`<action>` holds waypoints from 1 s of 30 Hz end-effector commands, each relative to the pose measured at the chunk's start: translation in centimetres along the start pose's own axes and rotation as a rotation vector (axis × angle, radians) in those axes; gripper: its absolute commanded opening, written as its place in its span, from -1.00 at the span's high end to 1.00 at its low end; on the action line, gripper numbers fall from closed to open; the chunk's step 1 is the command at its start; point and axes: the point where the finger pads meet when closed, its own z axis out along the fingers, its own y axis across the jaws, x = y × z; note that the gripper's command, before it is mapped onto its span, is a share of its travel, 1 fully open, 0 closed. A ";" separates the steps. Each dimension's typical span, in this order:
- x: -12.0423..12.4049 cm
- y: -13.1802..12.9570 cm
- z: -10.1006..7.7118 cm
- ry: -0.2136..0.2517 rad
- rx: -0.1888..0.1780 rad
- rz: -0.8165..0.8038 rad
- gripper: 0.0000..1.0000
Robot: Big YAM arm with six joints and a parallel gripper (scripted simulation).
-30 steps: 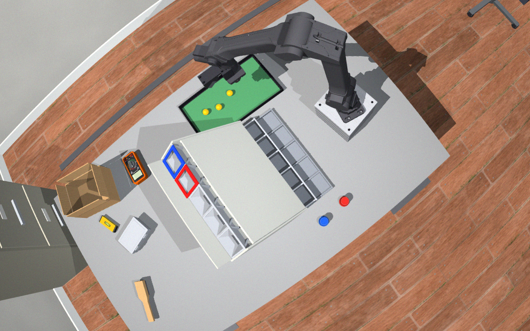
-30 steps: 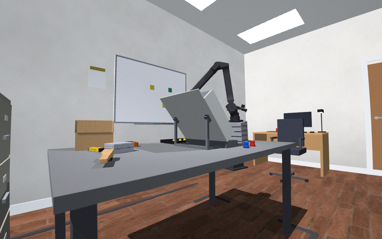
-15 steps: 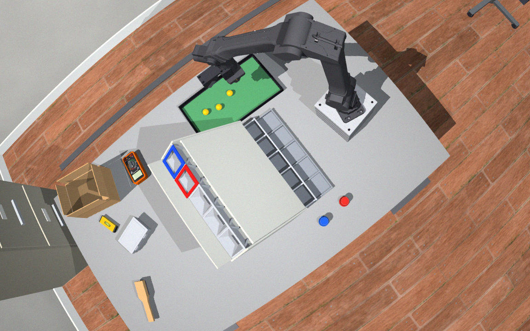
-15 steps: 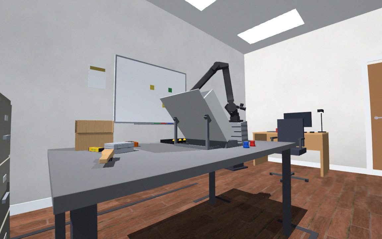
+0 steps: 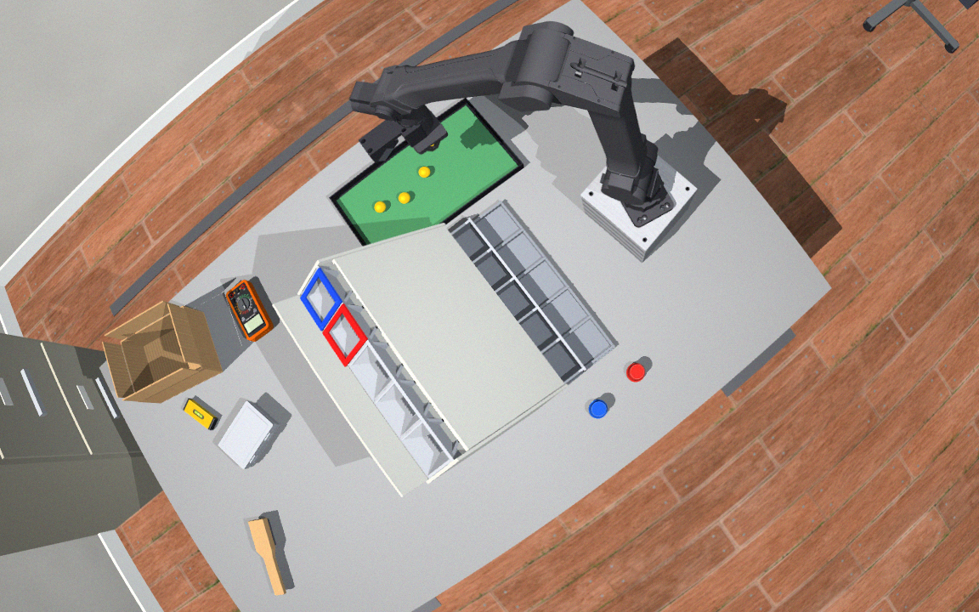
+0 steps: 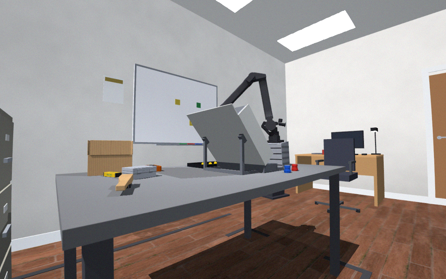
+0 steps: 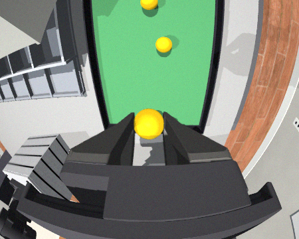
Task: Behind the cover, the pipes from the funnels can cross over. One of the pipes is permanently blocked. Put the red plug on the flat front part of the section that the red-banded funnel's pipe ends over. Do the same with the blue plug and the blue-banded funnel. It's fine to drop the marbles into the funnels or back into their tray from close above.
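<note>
My gripper [image 5: 426,140] [image 7: 149,118] is shut on a yellow marble [image 7: 149,122] and holds it above the near end of the green marble tray [image 5: 478,163] [image 7: 129,73]. Three more yellow marbles [image 5: 424,172] [image 5: 403,196] [image 5: 380,206] lie in the tray; two of them show in the wrist view [image 7: 163,44] [image 7: 149,3]. The blue-banded funnel [image 5: 308,285] and the red-banded funnel [image 5: 356,349] sit at the top of the sloped cover [image 5: 447,320] [image 6: 224,135]. The row of grey sections [image 5: 546,297] [image 7: 40,79] lies at its low end. The red plug [image 5: 635,371] [image 6: 294,167] and the blue plug [image 5: 598,408] [image 6: 287,168] stand on the table near the sections.
The arm's base [image 5: 642,209] stands beside the sections. A multimeter [image 5: 248,308], an open cardboard box [image 5: 158,349], a yellow level [image 5: 200,410], a white case [image 5: 246,433] and a wooden block [image 5: 268,553] lie at the table's far side from the arm.
</note>
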 end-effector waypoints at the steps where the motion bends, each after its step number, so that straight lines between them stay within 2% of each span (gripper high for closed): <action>1: -0.9 -2.0 -0.9 -0.020 0.025 -0.004 1.00; 17: -1.1 -2.5 -1.0 -0.052 0.069 -0.016 1.00; 30: -4.5 -1.1 -4.4 -0.051 0.068 -0.017 1.00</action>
